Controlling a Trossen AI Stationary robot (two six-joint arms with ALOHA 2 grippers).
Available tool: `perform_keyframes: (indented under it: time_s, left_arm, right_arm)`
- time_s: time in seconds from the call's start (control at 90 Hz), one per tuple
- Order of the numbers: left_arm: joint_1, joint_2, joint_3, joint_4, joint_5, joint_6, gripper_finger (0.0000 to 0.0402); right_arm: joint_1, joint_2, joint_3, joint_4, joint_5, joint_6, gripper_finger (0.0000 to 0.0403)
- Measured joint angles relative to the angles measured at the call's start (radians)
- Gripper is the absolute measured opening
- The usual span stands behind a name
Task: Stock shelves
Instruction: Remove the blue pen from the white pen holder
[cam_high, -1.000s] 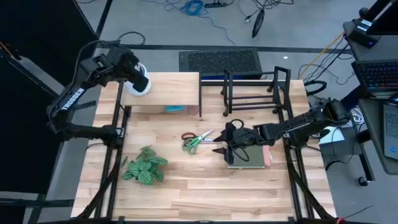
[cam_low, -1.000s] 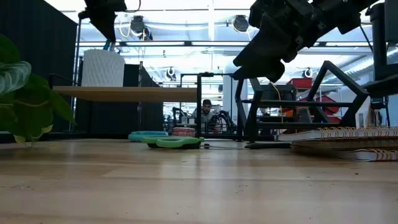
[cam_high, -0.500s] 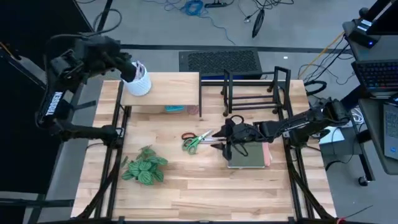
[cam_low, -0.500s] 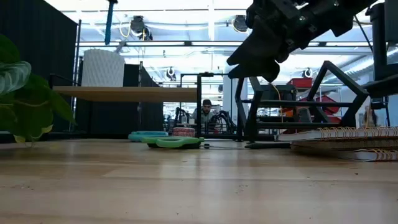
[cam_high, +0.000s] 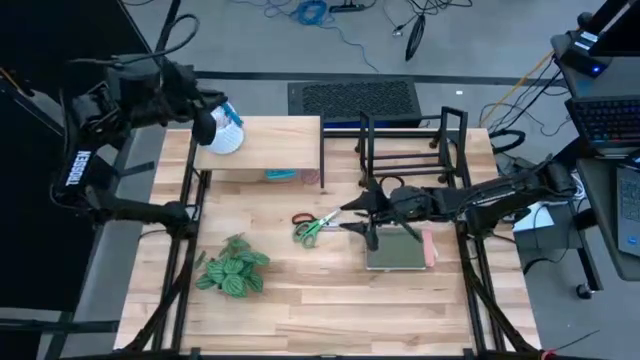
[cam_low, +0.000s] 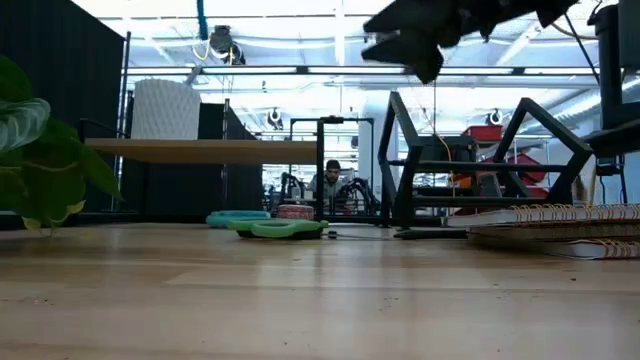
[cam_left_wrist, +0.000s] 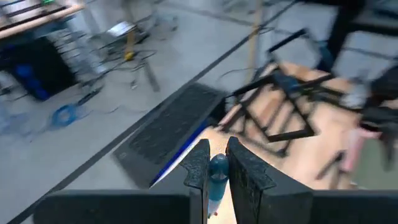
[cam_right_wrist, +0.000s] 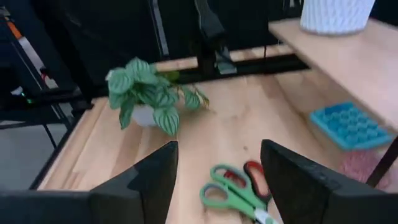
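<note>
On the pale-wood shelf (cam_high: 270, 150) at the far left stands a white ribbed cup (cam_high: 222, 137). Just above it, my left gripper (cam_high: 212, 112) is shut on a blue pen (cam_left_wrist: 217, 177). The black wire rack (cam_high: 410, 150) stands on the table to the right of the shelf. My right gripper (cam_high: 352, 217) hangs open in the air in front of the rack. It is between the green-and-red scissors (cam_high: 315, 226) and a green notebook (cam_high: 398, 252), which both lie flat on the table. My left gripper pinches the blue pen between its two fingers (cam_left_wrist: 244, 177), with one rounded end (cam_left_wrist: 217, 163) showing between them. The pen (cam_low: 203, 20) hangs upright, lifted clear above the cup (cam_low: 166, 108).
A potted plant (cam_high: 232, 270) stands near the table's left front. A blue tray (cam_right_wrist: 348, 124) and a small pink thing (cam_high: 312, 178) lie under the wooden shelf. Bare tabletop (cam_high: 330, 310) stretches along the near edge.
My left gripper has risen from just over the cup, and the blue pen now hangs higher above the cup's rim. My right gripper has lifted off the notebook area and moved a little toward the far edge, staying open.
</note>
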Motion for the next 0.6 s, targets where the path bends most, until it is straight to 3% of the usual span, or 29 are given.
perform_keyframes:
  time_s: [0.222, 0.4, 0.6]
  left_arm:
    - [-0.132, 0.03, 0.002, 0.07, 0.159, -0.025, 0.0027]
    - [-0.257, 0.101, 0.002, 0.078, 0.165, -0.025, 0.0027]
    - [-0.388, 0.206, 0.001, 0.143, 0.165, 0.0, 0.0027]
  right_arm:
    - [0.0, -0.005, 0.018, 0.07, 0.0, -0.02, 0.0212]
    - [0.0, -0.005, 0.019, 0.142, 0.0, -0.072, 0.0219]
    - [0.0, -0.005, 0.019, 0.142, 0.009, -0.076, 0.0269]
